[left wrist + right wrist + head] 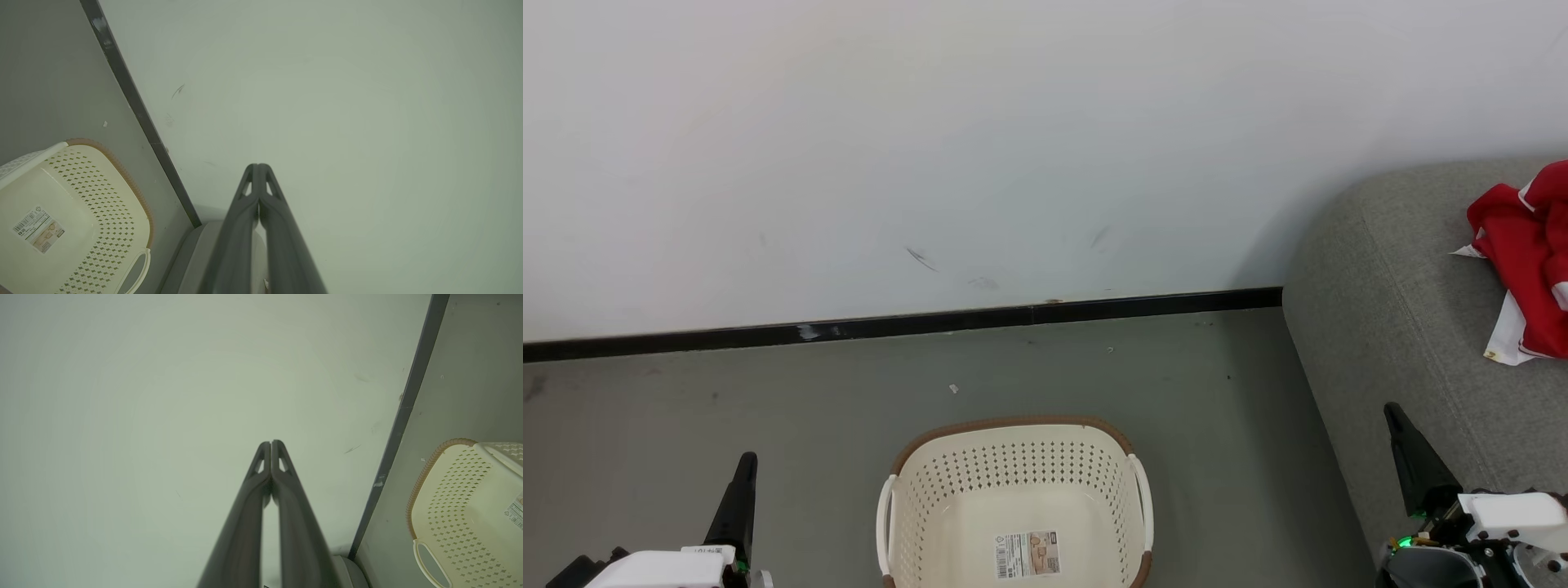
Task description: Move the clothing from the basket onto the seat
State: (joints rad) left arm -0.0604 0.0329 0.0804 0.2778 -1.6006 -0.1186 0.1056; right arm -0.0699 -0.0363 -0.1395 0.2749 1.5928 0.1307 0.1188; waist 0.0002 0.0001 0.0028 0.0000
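At the lower left of the head view, the left gripper (745,461) points up the frame with its two long dark fingers pressed together, holding nothing and touching nothing. At the lower right, the right gripper (1393,411) is likewise closed tip to tip and empty, its point standing in front of the seat's (1380,327) near edge. Both wrist views show the same thing: each pair of fingers meets at the tip against the pale wall (1013,147).

Bottom centre sits the basket (1013,425) on the grey floor (686,408) – oval, cream plastic, its sides pierced with rows of small holes, a brown woven-look rim along the top and a white handle (1145,502) at each side. Its smooth inner floor shows a label sticker (1027,555).

The clothing (1531,261) lies crumpled on the seat at the right edge of the frame – soft red fabric with white trim, well apart from the basket. The seat is grey upholstery with a rounded corner, set against the wall above a black baseboard (890,325).
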